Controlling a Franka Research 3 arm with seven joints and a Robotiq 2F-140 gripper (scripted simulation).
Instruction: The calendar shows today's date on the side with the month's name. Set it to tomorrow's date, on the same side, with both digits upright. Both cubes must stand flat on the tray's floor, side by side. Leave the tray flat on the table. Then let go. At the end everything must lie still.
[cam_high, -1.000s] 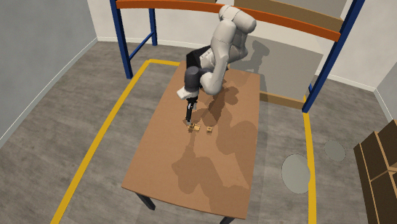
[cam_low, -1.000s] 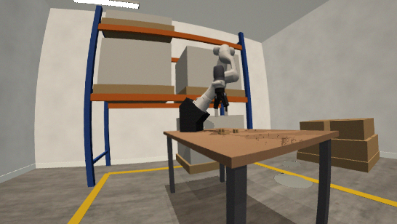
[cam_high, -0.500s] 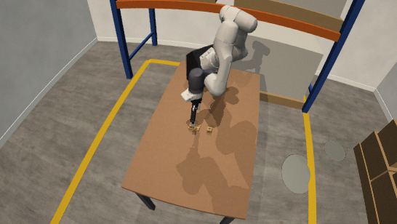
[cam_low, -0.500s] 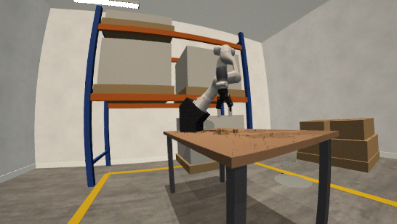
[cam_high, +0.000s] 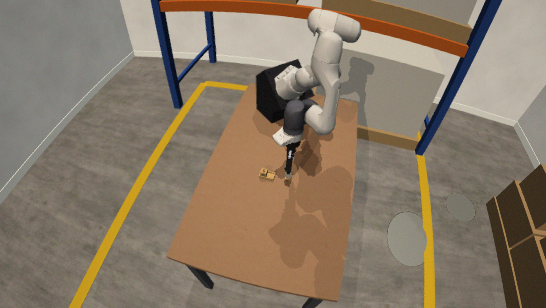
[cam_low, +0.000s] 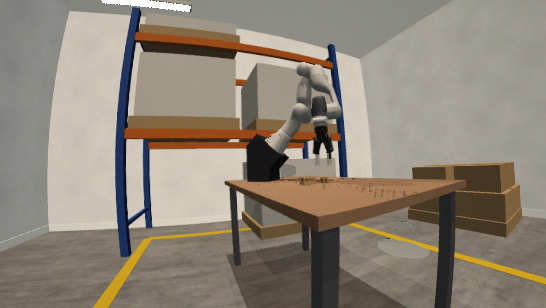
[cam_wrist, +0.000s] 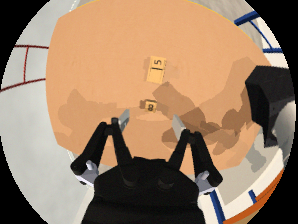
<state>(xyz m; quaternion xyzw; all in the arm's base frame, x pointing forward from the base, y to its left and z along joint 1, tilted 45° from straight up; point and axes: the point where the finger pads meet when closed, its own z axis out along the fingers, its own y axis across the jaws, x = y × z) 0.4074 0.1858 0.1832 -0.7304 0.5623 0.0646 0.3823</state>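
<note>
The tray (cam_wrist: 155, 77) (cam_high: 270, 176) lies on the table, with one wooden cube (cam_wrist: 157, 62) (cam_high: 263, 171) at its far end in the wrist view. That cube's top shows what looks like a 5, turned sideways. The tray's near half holds no cube. A second cube (cam_wrist: 150, 106) (cam_high: 287, 181) (cam_low: 324, 179) rests on the table beside the tray, apart from it. Its top face shows a mark like an 8. My gripper (cam_wrist: 151, 117) (cam_low: 323, 162) is open and empty, above this loose cube. The cubes' side faces and the month's name are too small to read.
The wooden table (cam_high: 240, 220) (cam_low: 310, 205) carries the arm's black base (cam_high: 275, 90) (cam_low: 262, 160) at its back end. A blue and orange rack (cam_low: 190, 134) stands behind it. Stacked brown boxes (cam_low: 465, 195) are on the floor, off to the right in the exterior view.
</note>
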